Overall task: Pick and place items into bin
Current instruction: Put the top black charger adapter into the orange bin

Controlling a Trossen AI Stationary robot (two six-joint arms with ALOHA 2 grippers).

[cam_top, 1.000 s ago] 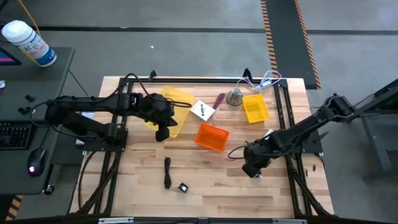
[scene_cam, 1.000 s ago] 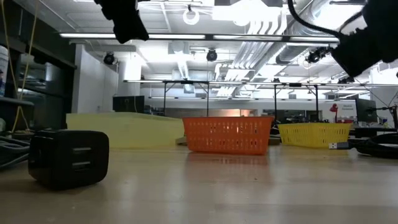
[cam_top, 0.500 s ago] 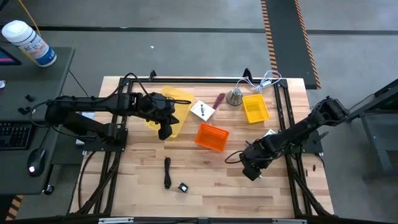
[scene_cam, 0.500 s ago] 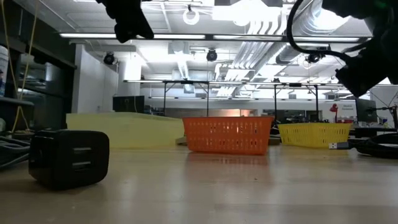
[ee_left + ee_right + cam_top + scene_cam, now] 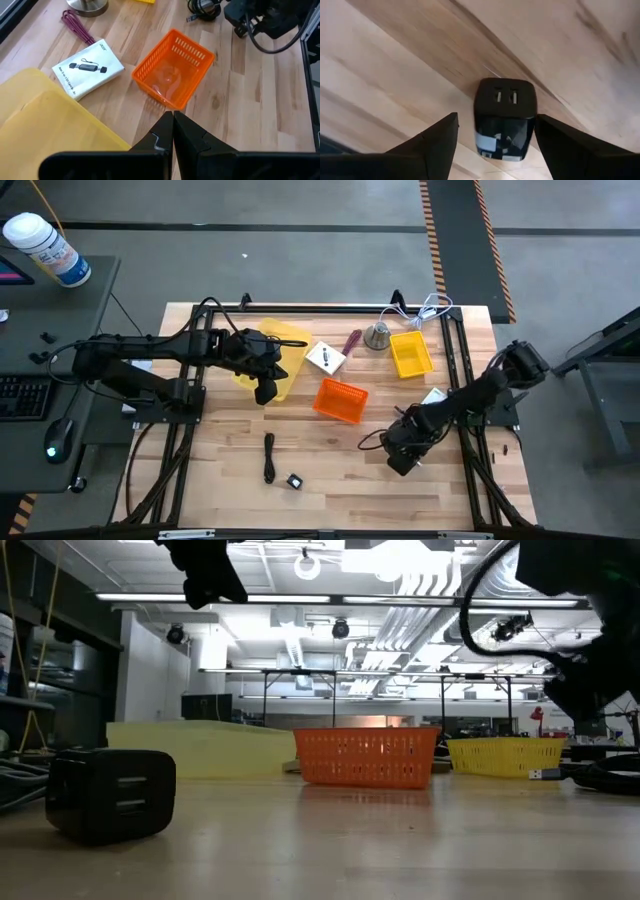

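Note:
A small black cube (image 5: 294, 481) with two ports and a black-and-white face rests on the wood near the table's near edge; it looms large in the low view (image 5: 110, 793). My right gripper (image 5: 396, 460) hovers low to the right of it, open, and another black plug block lies ahead between the lines of its fingers, untouched. A short black cable (image 5: 269, 457) lies left of the cube. The white card box (image 5: 89, 68) and the maroon-handled tool (image 5: 77, 27) lie near the silver bell (image 5: 377, 336). My left gripper (image 5: 172, 120) is shut and empty above the flat yellow piece (image 5: 270, 358).
An orange basket (image 5: 340, 400) sits mid-table and a small yellow basket (image 5: 410, 353) stands at the far right. A coiled black cable (image 5: 202, 6) lies by the right arm. Black frame rails (image 5: 185, 430) run along both sides. Bare wood stretches between the cube and my right gripper.
My right gripper has come down and crept toward the table's near left, closer to the black cube. The things on the table have kept their places.

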